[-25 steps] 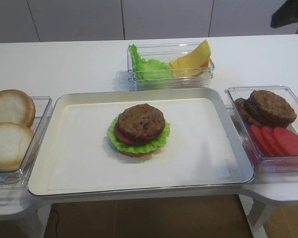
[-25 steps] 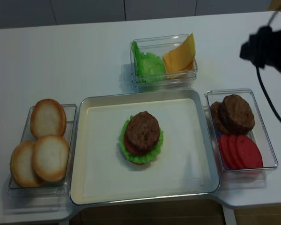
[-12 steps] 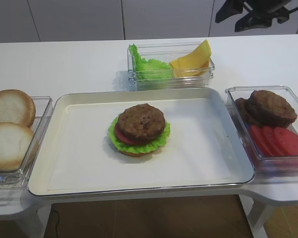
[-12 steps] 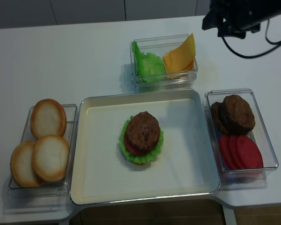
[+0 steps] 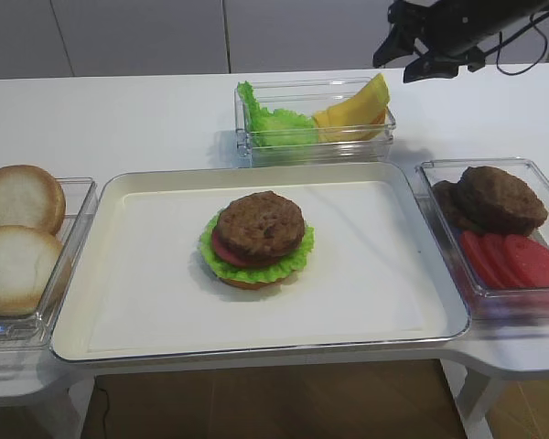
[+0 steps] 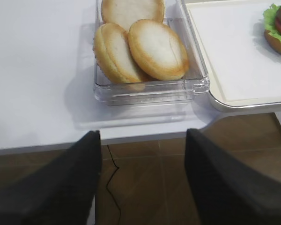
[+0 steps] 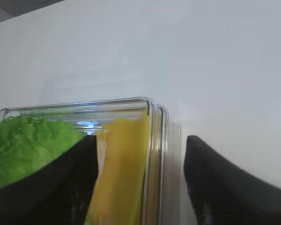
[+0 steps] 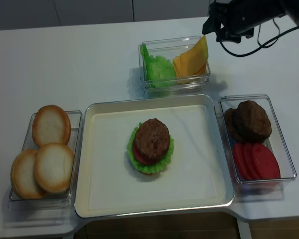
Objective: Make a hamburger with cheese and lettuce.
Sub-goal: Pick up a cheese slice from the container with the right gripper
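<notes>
Yellow cheese near right pincer tips

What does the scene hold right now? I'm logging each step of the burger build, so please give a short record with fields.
hamburger: on the tray, patty on top, no cheese yet
cheese: in the clear bin, leaning upright beside the lettuce
right claw: open, empty, just above the cheese end of the bin
left claw: open, empty, hanging off the table edge near the bun halves
spare patties: right bin, with tomato slices
</notes>
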